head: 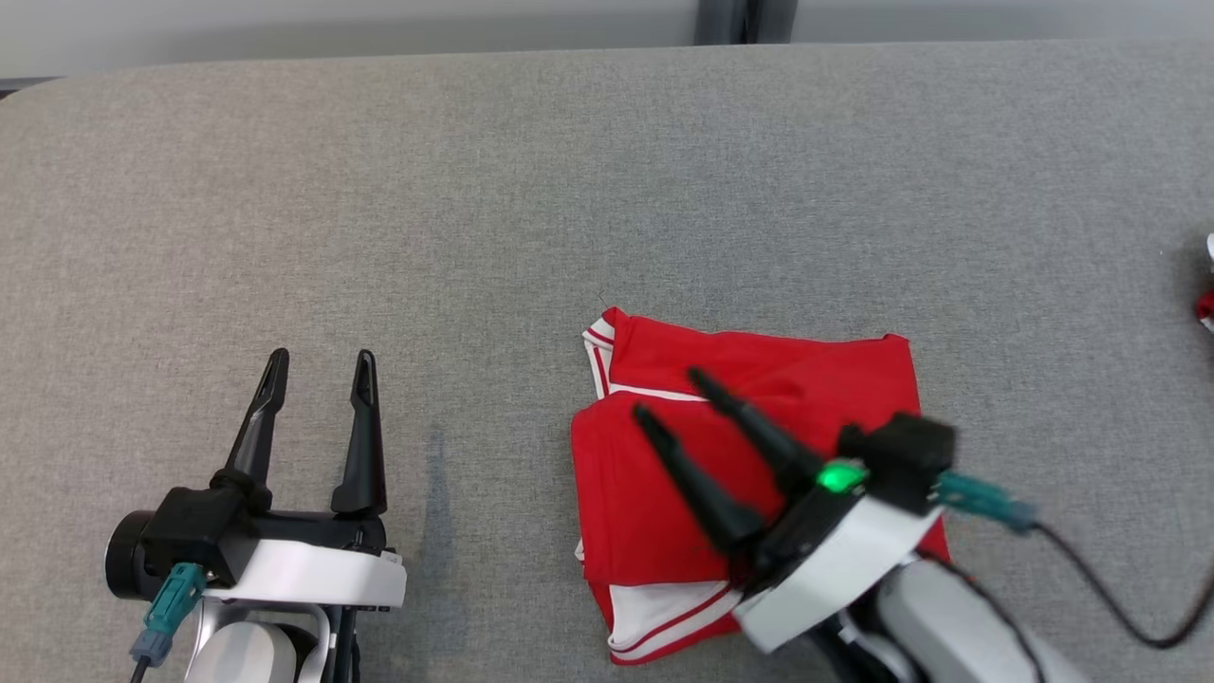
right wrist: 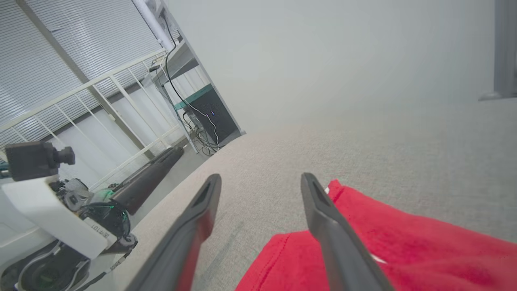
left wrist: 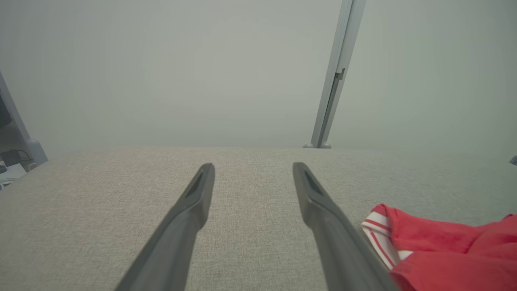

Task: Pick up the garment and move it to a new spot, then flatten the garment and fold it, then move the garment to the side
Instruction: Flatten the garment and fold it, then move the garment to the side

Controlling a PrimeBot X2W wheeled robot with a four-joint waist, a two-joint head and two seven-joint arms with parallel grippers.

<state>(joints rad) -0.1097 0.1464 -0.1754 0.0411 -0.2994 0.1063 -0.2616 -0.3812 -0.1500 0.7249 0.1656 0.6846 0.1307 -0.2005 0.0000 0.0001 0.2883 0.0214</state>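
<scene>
Garment (head: 637, 517) just beneath right tool (head: 669, 392)

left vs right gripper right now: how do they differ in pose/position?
The left gripper sits over the bare grey surface; the right gripper sits over the folded red garment. The left gripper's fingers point straight up the head view; the right gripper's slant toward its upper left. Both are open and hold nothing.

The garment (head: 835, 379) is seen as matt red cloth, the table cover (head: 474, 190) as coarse grey weave, and the fingers (head: 365, 436) of the left gripper (head: 321, 359) as matt dark plastic.
</scene>
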